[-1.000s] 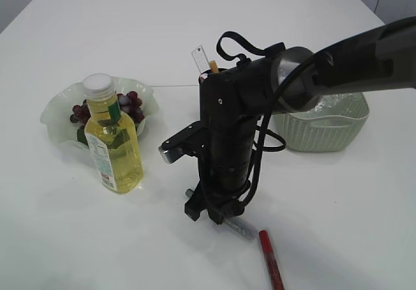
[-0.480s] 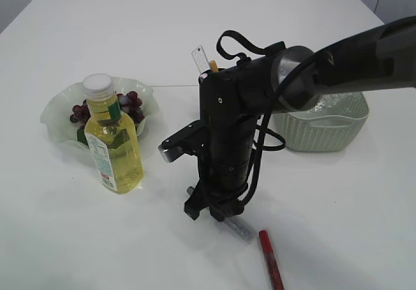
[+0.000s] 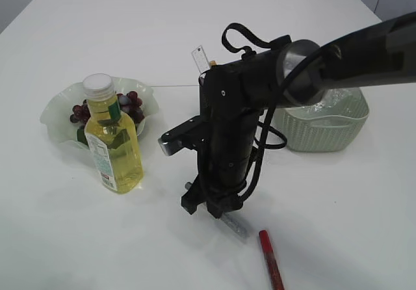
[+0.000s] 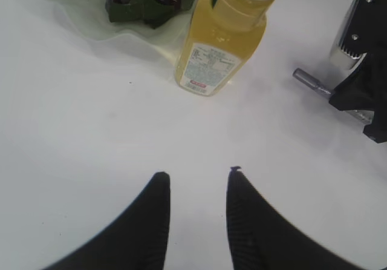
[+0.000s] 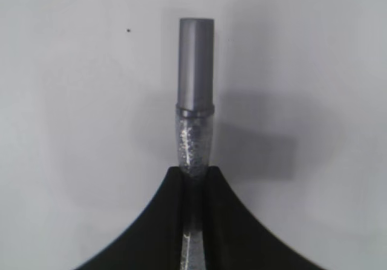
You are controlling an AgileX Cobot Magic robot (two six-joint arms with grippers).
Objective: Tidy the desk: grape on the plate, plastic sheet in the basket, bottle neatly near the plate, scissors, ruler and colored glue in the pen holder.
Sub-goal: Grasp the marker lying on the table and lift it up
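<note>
My right gripper (image 3: pixel 216 207) is shut on a silver glitter glue tube (image 3: pixel 234 225), which it holds low over the table. In the right wrist view the tube (image 5: pixel 195 88) sticks out past the jaws (image 5: pixel 195 173), grey cap outward. A red glue pen (image 3: pixel 271 259) lies on the table at the front. The yellow bottle (image 3: pixel 114 142) stands upright in front of the green plate (image 3: pixel 55 111), which holds the grapes (image 3: pixel 130 101). My left gripper (image 4: pixel 196 176) is open and empty above bare table, short of the bottle (image 4: pixel 221 37). The ruler (image 3: pixel 199 58) rises behind the right arm; the pen holder is hidden.
The green basket (image 3: pixel 322 134) at the right holds the clear plastic sheet (image 3: pixel 341 98). The right arm (image 3: pixel 237 121) stands mid-table and blocks the view behind it. The left wrist view shows the right gripper's body (image 4: pixel 363 94) at its right edge.
My right gripper has barely moved, with the silver glue tube still in its jaws. Bottle, plate, basket and red pen have not moved.
</note>
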